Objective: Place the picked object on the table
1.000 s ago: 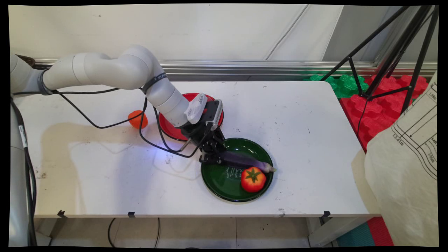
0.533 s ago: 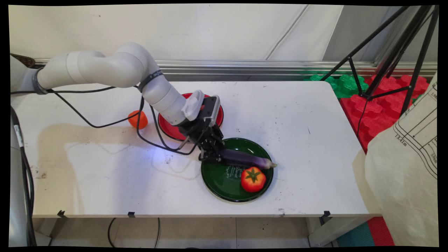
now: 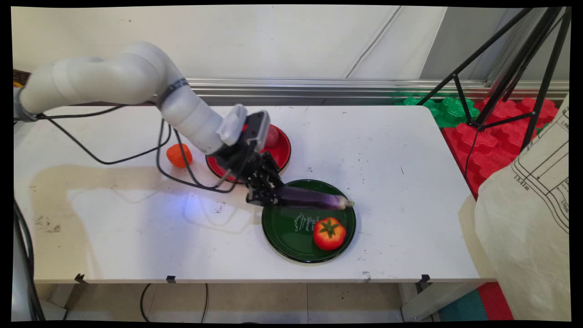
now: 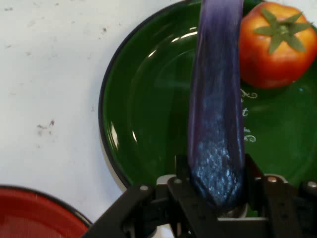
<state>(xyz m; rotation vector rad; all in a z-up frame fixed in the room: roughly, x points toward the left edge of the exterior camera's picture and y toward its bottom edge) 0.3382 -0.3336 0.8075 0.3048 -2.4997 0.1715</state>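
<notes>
Tool (image 3: 266, 197) clamped on the blunt end of a purple eggplant (image 3: 314, 201), held level above the far half of the green plate (image 3: 282, 237); tomato (image 3: 329, 233) on the plate off to one side. Judged light, smooth-skinned, slippery; the end grip invites drooping or rotation.

one eggplant (image 3: 314, 201), one tomato (image 3: 329, 233), two plates: green (image 3: 287, 237), red (image 3: 282, 152), one orange fruit (image 3: 178, 155)

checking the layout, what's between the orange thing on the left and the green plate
The red plate lies between the orange object and the green plate, with the gripper holding the eggplant there too. The main view shows it.
</notes>
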